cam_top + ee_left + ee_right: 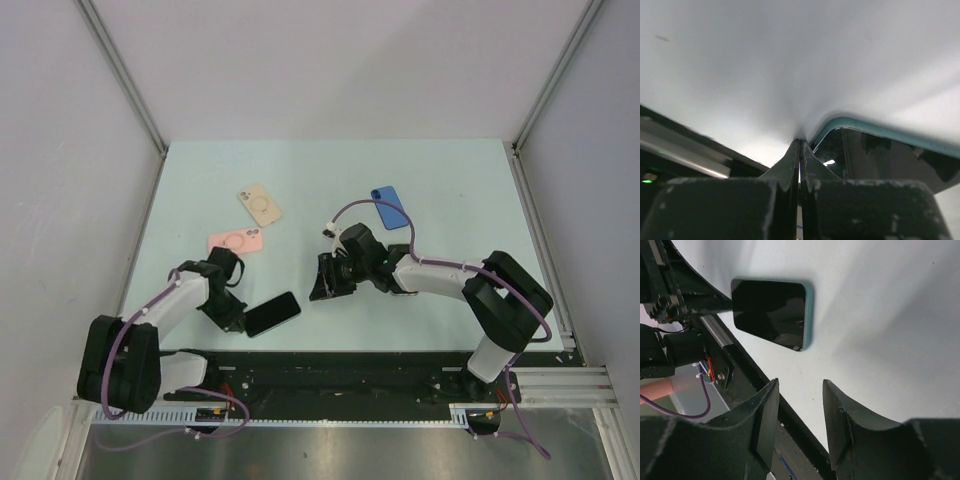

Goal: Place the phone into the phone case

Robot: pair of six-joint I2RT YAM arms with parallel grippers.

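Phone [273, 314] flat, screen up, long axis diagonal, near-left to far-right.

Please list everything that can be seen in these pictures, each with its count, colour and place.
phone: 1, black screen with a teal edge, near edge of the table, left of middle
cream case: 1, cream, left of middle, farthest back on that side
pink case: 1, pink, just in front of the cream case
blue case: 1, blue, right of middle
table: 1, pale green, under everything
left gripper: 1, black, shut, at the phone's left end
right gripper: 1, black, open and empty, right of the phone
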